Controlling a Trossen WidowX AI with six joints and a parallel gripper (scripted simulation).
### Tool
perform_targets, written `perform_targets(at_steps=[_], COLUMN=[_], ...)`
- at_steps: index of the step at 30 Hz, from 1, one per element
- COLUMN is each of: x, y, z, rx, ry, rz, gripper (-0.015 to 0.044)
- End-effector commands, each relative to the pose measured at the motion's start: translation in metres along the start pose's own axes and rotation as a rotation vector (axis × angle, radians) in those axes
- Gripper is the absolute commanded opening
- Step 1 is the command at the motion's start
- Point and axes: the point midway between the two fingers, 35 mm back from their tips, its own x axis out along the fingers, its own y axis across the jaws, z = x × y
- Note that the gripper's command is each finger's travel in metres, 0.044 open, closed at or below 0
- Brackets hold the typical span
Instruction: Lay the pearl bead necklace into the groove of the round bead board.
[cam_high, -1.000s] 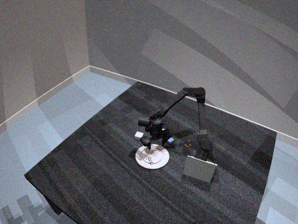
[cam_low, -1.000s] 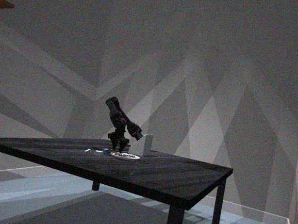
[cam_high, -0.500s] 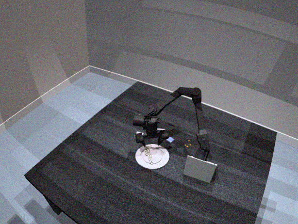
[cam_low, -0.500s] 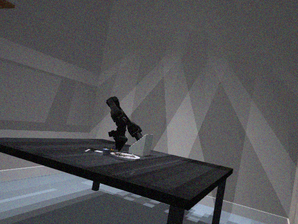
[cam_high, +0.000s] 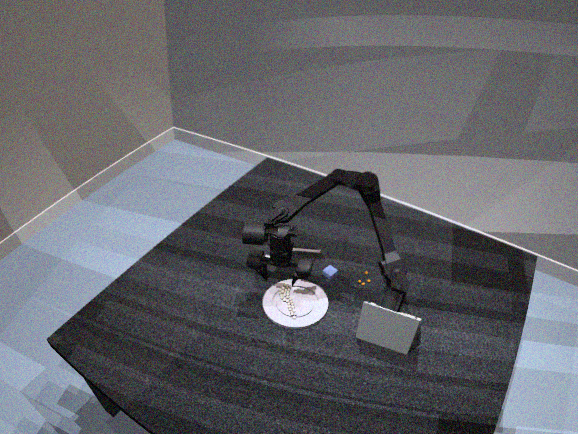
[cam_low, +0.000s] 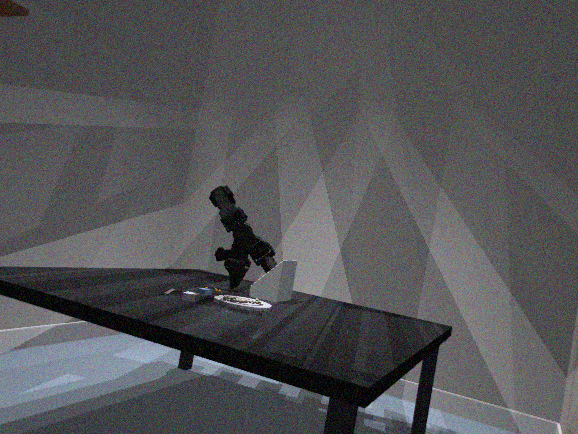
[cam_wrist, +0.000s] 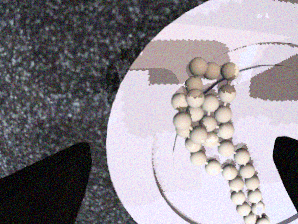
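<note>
The round white bead board (cam_high: 268, 303) (cam_low: 265, 306) (cam_wrist: 129, 150) lies flat, with a thin circular groove. The pearl bead necklace (cam_high: 289, 301) (cam_low: 242, 301) (cam_wrist: 225, 114) lies on it. Its beads are bunched at the board's upper left in the top view, and two close strands run from there across the inner area to the lower side. Most beads do not follow the groove line. My gripper (cam_high: 280, 280) (cam_low: 234, 287) (cam_wrist: 183, 151) is open and empty above the board's edge. In the wrist view its fingers stand wide apart on either side of the bunch. Whether any bead sits in the groove is unclear.
A blue block (cam_high: 330, 271) (cam_low: 205, 291) lies beside the board, with several small orange pieces (cam_high: 364, 280) further right. A grey wedge-shaped block (cam_high: 389, 327) (cam_low: 286, 281) stands near the arm's base. A pale thin bar (cam_high: 307, 250) lies behind the gripper.
</note>
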Motion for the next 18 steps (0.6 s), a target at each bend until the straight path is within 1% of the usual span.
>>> perform_targets(at_steps=[1, 2, 3, 5, 18], x=[0.012, 0.012, 0.004, 0.005, 0.024], y=[-0.002, -0.002, 0.002, 0.002, 0.000], z=[0.000, 0.000, 0.001, 0.001, 0.001], rx=[0.001, 0.001, 0.008, 0.008, 0.004], ry=[0.003, 0.003, 0.003, 0.003, 0.003], rz=[-0.011, -0.011, 0.003, 0.003, -0.005], gripper=[0.0380, 0.0380, 0.0380, 0.0380, 0.0380])
